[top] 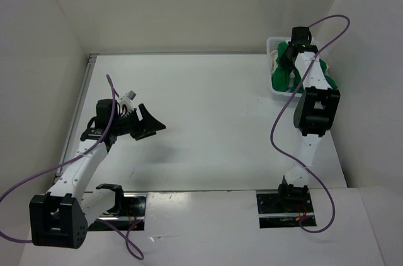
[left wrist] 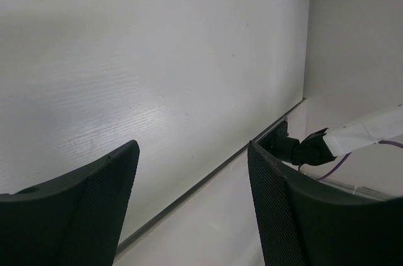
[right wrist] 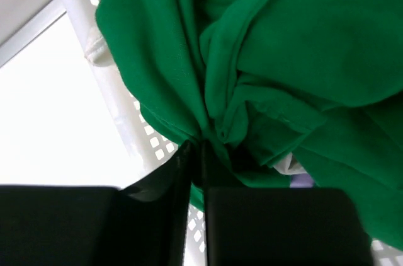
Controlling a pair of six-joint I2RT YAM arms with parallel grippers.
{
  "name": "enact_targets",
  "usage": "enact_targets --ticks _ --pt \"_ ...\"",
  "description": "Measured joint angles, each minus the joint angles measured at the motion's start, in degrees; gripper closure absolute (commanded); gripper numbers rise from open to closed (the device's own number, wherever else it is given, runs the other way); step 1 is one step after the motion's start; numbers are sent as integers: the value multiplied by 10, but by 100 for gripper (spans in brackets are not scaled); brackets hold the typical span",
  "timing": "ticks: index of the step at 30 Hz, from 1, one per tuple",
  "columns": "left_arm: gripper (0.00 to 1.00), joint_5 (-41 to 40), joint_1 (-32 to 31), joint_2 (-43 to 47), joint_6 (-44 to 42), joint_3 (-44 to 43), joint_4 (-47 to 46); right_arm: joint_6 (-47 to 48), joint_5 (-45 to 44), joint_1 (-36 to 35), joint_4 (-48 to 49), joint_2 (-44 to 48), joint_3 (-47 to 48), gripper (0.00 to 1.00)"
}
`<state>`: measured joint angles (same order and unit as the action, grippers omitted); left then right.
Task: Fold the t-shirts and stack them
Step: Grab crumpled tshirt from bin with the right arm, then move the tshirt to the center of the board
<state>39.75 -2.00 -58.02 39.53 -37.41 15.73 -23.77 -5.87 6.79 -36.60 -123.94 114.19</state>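
Note:
A bright green t-shirt (right wrist: 283, 58) lies crumpled in the white lattice basket (right wrist: 119, 115) at the table's far right corner (top: 272, 42). My right gripper (right wrist: 200, 146) reaches down into the basket (top: 293, 52), and its jaws are pinched together on a fold of the green t-shirt (top: 281, 78). Beneath the green cloth peek a sliver of white-cream t-shirt (right wrist: 288, 165) and a bit of light purple t-shirt (right wrist: 303, 180). My left gripper (left wrist: 192, 152) hovers open over the bare table on the left (top: 151, 126), with nothing between its fingers.
The basket stands against the right wall of the white enclosure. A metal rail (top: 82, 99) runs along the table's left edge. Purple cables (top: 113, 99) loop from both arms. The arm bases (top: 283, 206) sit at the near edge.

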Motion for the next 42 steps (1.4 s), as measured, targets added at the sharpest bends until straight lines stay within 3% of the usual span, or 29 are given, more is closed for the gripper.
enact_targets --ticks 3,9,17,23,29,32,35,38,40,42 --pt "23 -1 0 0 2 2 -1 -5 -6 0 0 1 -1 100" --pt "23 -1 0 -2 3 2 -4 -20 -8 0 -2 39 -1 100" --pt "23 0 0 -12 14 -14 -3 -55 48 0 -7 226 28 100" --pt "23 -3 0 -34 31 -55 -18 -132 205 -47 24 316 159 100" --pt "23 -24 16 -48 48 -90 -32 -264 419 -135 131 228 383 100" --pt "23 -34 39 -49 60 -92 -36 -298 476 -137 164 199 415 100" --pt "23 -44 60 -49 65 -92 -35 -291 504 -137 190 231 288 100" --pt "23 -57 78 -49 73 -92 -31 -263 504 -130 218 319 11 98" --pt "23 -69 87 -49 73 -92 -25 -240 501 -110 241 361 -195 85" --pt "23 -77 91 -49 73 -92 -20 -220 484 -88 238 368 -322 70"
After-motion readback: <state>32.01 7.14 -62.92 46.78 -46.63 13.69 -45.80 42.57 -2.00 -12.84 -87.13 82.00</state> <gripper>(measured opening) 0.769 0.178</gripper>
